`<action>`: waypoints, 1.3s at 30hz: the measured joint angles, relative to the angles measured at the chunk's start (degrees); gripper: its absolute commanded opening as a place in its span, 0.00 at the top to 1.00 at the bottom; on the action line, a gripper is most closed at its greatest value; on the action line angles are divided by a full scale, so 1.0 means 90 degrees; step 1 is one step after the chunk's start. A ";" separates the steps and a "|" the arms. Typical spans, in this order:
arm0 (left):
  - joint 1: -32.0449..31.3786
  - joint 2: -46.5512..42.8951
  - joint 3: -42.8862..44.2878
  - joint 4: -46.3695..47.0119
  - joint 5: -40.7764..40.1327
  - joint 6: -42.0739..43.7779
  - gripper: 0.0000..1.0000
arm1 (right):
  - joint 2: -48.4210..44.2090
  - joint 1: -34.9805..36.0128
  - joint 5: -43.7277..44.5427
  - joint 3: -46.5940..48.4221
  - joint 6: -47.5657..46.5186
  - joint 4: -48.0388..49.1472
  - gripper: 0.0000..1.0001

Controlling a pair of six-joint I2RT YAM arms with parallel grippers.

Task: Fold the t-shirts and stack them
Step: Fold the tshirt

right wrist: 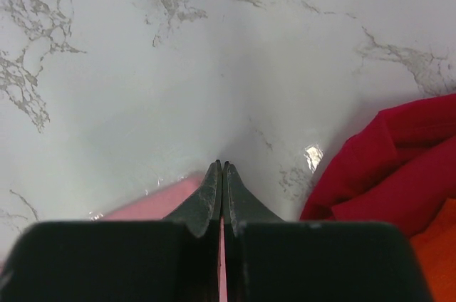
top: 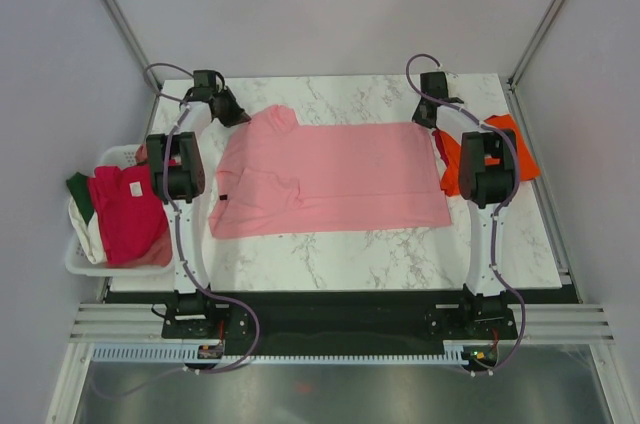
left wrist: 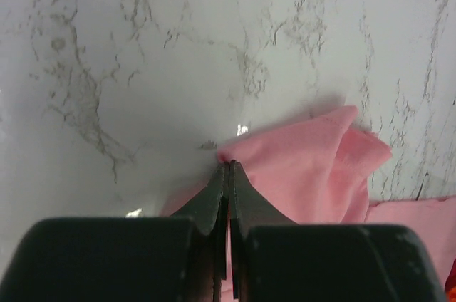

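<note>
A light pink, short-sleeved cloth t-shirt (top: 335, 179) is spread flat across the white marble-patterned bench (top: 390, 249), sleeves to the left and hem to the right. Its far long edge is held at both ends, judged to be the grip from which that edge can be lifted and brought over toward the near side in a lengthwise fold.

The jaws of the left arm (top: 183, 166) are pressed together on the pink cloth by the far sleeve. The jaws of the right arm (top: 487, 166) are likewise closed, and a sliver of pink is seen pinched between them at the far hem corner.

Both arms are stretched forward from their bases. Their elbows are raised outside the shirt's ends and their wrists are tipped down so the tips meet the bench surface.

A bright orange t-shirt (top: 505, 159) lies just beside the hem, under the right arm, with a crimson fold of cloth (right wrist: 377, 167) next to it. More shirts, crimson-red (top: 125, 209), dark green (top: 80, 189) and cream (top: 88, 229), are kept in a white plastic basket (top: 85, 262) at the left, judged to be waiting their turn.
</note>
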 measured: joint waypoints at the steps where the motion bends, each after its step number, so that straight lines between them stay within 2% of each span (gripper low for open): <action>1: -0.0012 -0.0138 -0.0243 0.0095 -0.0017 0.0017 0.98 | -0.0034 0.0000 -0.0024 -0.0044 0.0017 0.0010 1.00; 5: -0.0073 -0.0758 -0.1166 0.0398 -0.0126 0.0126 0.98 | -0.0211 0.0005 -0.0117 -0.0277 0.0039 -0.0010 1.00; 24: -0.0301 -0.3116 -0.3116 0.1200 -0.0959 0.0498 0.98 | -0.1591 0.0007 -0.0321 -0.1260 0.0039 -0.0073 1.00; 33: -0.0488 -0.4306 -0.4809 0.1792 -0.1173 0.0505 0.98 | -0.2341 0.0000 -0.0420 -0.2055 0.0036 -0.0148 1.00; 39: -0.0707 -0.5076 -0.5515 0.2021 -0.1353 0.0508 0.98 | -0.2941 -0.0024 -0.0481 -0.2608 0.0034 -0.0168 1.00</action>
